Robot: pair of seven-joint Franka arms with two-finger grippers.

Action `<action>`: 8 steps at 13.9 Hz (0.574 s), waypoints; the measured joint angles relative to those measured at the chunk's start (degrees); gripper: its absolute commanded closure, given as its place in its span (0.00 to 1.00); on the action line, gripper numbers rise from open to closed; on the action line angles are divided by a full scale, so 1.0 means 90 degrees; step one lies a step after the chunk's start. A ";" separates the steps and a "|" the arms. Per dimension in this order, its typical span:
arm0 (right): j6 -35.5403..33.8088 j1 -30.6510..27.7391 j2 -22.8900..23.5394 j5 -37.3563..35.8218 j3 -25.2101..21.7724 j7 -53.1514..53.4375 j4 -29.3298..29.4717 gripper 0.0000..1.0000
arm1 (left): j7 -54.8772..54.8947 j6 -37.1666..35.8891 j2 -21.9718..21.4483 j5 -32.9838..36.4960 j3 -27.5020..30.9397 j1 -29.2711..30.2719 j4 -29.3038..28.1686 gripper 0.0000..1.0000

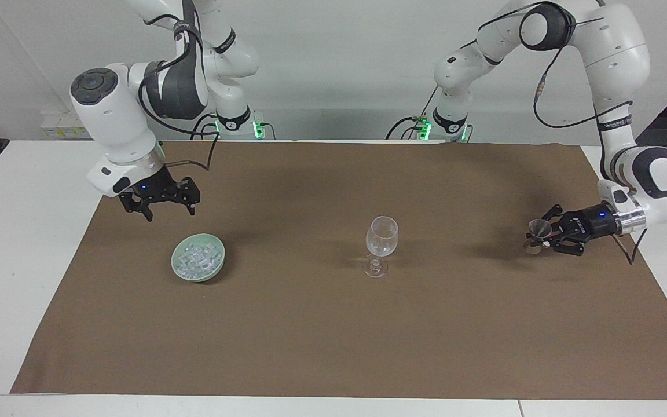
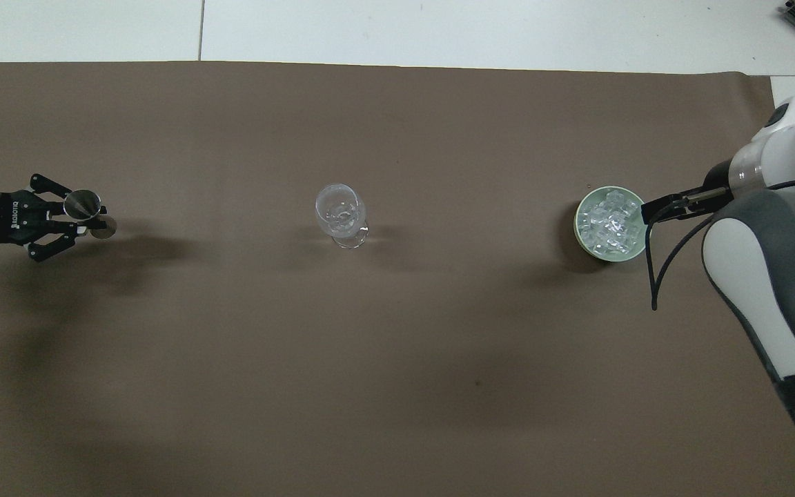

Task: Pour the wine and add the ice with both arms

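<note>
A clear wine glass (image 1: 381, 243) (image 2: 339, 214) stands upright mid-mat; I cannot make out wine in it. A pale green bowl (image 1: 217, 263) (image 2: 580, 231) holds the heap of ice (image 1: 197, 259) (image 2: 610, 222) toward the right arm's end. My left gripper (image 1: 542, 237) (image 2: 87, 217) is shut on a small metal jigger (image 1: 537, 230) (image 2: 83, 204), upright and low over the mat at the left arm's end. My right gripper (image 1: 169, 209) is open and empty, in the air just beside the bowl. In the overhead view the bowl is plainly visible.
A brown mat (image 1: 333, 336) (image 2: 397, 386) covers most of the white table (image 1: 21, 243). The right arm's forearm (image 2: 763, 276) and cable (image 2: 653, 276) hang beside the bowl.
</note>
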 measured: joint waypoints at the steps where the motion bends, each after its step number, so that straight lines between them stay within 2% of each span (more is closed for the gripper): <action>1: 0.0033 0.0032 0.0019 0.0000 0.0001 -0.0078 -0.0008 0.00 | 0.0186 -0.0124 0.0160 -0.0125 -0.0013 0.0160 0.0000 1.00; 5: 0.0242 0.0188 0.0061 0.0000 0.0008 -0.0515 -0.0331 0.00 | 0.0603 -0.0635 0.0604 -0.0363 -0.0039 0.0681 -0.0003 1.00; 8: 0.0663 0.0223 0.0142 0.0000 0.0007 -0.1159 -0.0610 0.00 | 0.0807 -0.0711 0.0908 -0.0571 -0.0052 0.0770 -0.0003 1.00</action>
